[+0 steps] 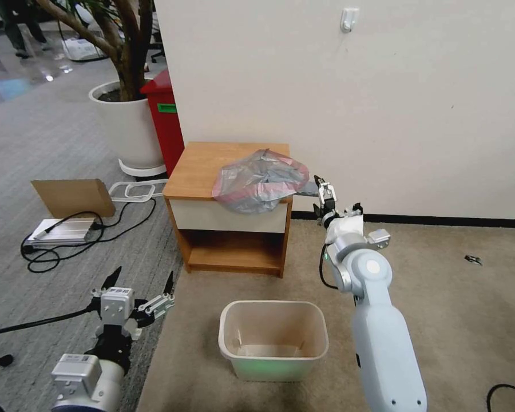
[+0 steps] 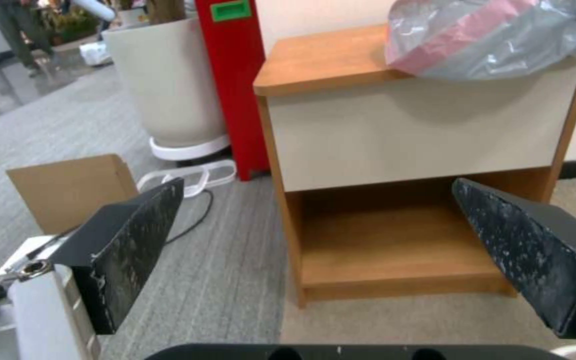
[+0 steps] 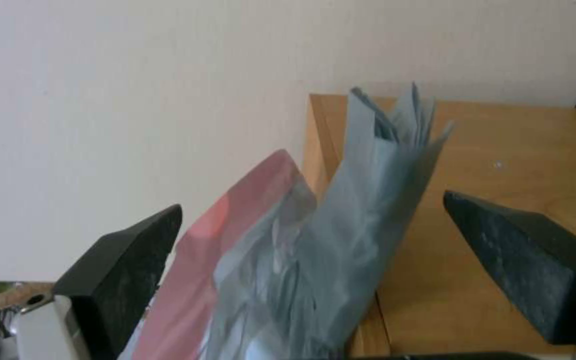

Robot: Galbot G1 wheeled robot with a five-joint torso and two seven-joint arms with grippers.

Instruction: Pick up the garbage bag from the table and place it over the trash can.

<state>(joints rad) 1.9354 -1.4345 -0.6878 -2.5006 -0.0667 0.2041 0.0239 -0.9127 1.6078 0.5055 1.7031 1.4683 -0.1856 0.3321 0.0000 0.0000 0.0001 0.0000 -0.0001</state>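
Two grippers are in view. The right gripper [image 1: 321, 189] reaches to the right edge of the counter [image 1: 212, 163], where the garbage bag [image 1: 260, 180] lies crumpled on the wooden top, sagging over the front edge and over the white drawer front. In the right wrist view the jaws stand spread wide, with a bunched fold of the grey bag [image 3: 315, 240] and its pink band rising between them; neither finger [image 3: 125, 265] is pressed against the plastic. The left gripper [image 1: 142, 280] hangs low over the grey carpet, well apart from the counter, jaws released and holding nothing; its wrist view looks toward the counter's open shelf [image 2: 395, 245]. The trash can [image 1: 273, 337] stands upright on the beige carpet in front of the counter, between the two arms, unlined.
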